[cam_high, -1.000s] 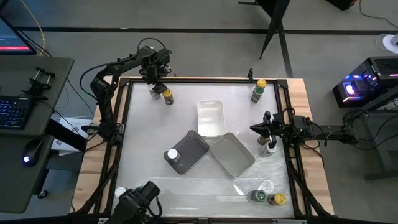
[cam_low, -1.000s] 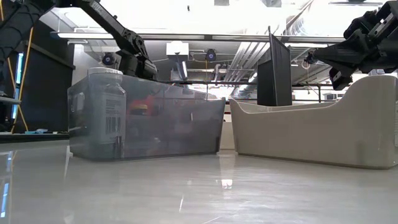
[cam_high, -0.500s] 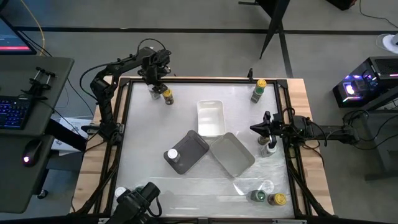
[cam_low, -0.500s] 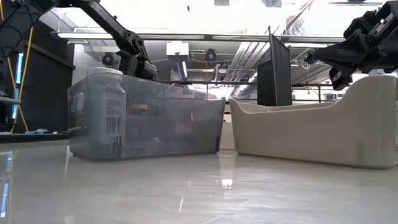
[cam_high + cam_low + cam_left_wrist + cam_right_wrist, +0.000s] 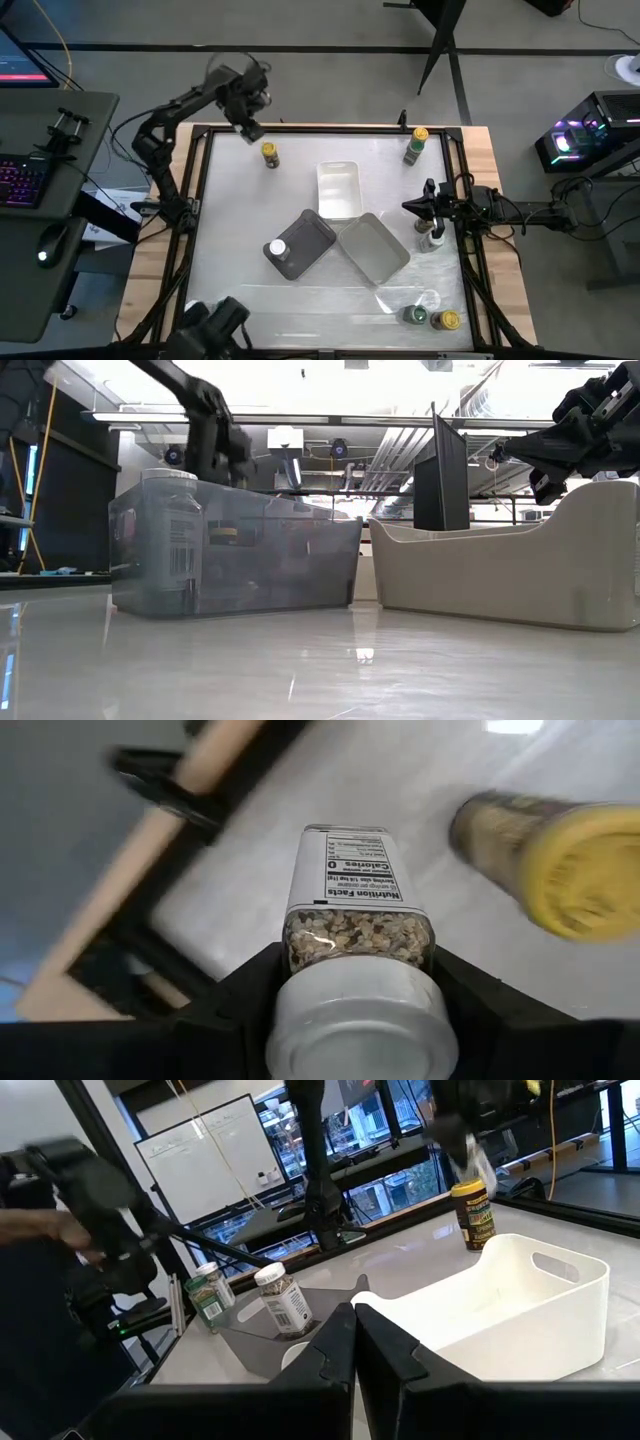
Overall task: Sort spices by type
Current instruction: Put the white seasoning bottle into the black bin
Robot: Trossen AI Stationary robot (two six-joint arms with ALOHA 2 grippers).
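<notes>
Gripping a white-lidded spice jar (image 5: 357,935) just under its lid, the left pincer (image 5: 350,1010) carries it above the worktop's (image 5: 300,185) far-left corner: light, rigid, smooth-sided, likely slippery.

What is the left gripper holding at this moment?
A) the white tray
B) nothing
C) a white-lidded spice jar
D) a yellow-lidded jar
C: in the left wrist view the left gripper has its fingers on either side of a white-lidded spice jar, while the yellow-lidded jar stands apart on the table.
</notes>
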